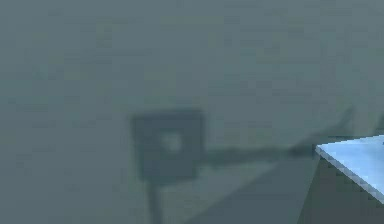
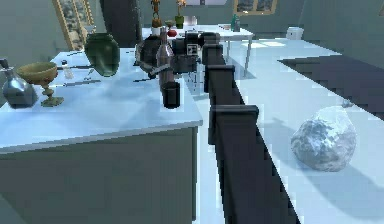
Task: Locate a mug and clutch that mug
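The dark arm bar rises up the arm side view's middle to its white marker squares (image 2: 192, 45). Left of them the gripper (image 2: 152, 68) reaches over a pale blue counter (image 2: 100, 118). A small dark cup-like thing (image 2: 171, 93), possibly the mug, stands on the counter just below the gripper's body. A dark bottle (image 2: 165, 42) rises at or behind the gripper. With these things standing around its far end, I cannot tell whether it holds anything.
On the counter stand a dark green vase (image 2: 102, 52), a golden goblet (image 2: 40, 78) and a dark metal vessel (image 2: 15, 88). A crumpled silvery ball (image 2: 325, 138) lies at right. A white table (image 2: 222, 32) stands behind. The forward view faces a wall, with a counter corner (image 1: 352, 165).
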### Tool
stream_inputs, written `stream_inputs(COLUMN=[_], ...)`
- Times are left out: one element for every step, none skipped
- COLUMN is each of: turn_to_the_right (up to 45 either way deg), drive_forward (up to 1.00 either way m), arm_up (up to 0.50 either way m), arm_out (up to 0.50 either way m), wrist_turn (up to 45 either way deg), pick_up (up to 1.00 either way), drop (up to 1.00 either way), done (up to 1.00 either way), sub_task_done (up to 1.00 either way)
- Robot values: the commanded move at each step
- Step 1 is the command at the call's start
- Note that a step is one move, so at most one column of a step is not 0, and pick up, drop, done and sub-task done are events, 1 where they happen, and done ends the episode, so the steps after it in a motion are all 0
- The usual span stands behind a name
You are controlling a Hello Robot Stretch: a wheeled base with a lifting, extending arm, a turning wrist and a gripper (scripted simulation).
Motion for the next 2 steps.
stream_inputs(turn_to_the_right=[0.0, 0.0], drive_forward=[0.0, 0.0], arm_up=[-0.16, 0.0], arm_out=[0.0, 0.0], wrist_turn=[0.0, 0.0], pick_up=[0.0, 1.0], drop=[0.0, 0.0], done=[0.0, 0.0], sub_task_done=[0.0, 0.0])
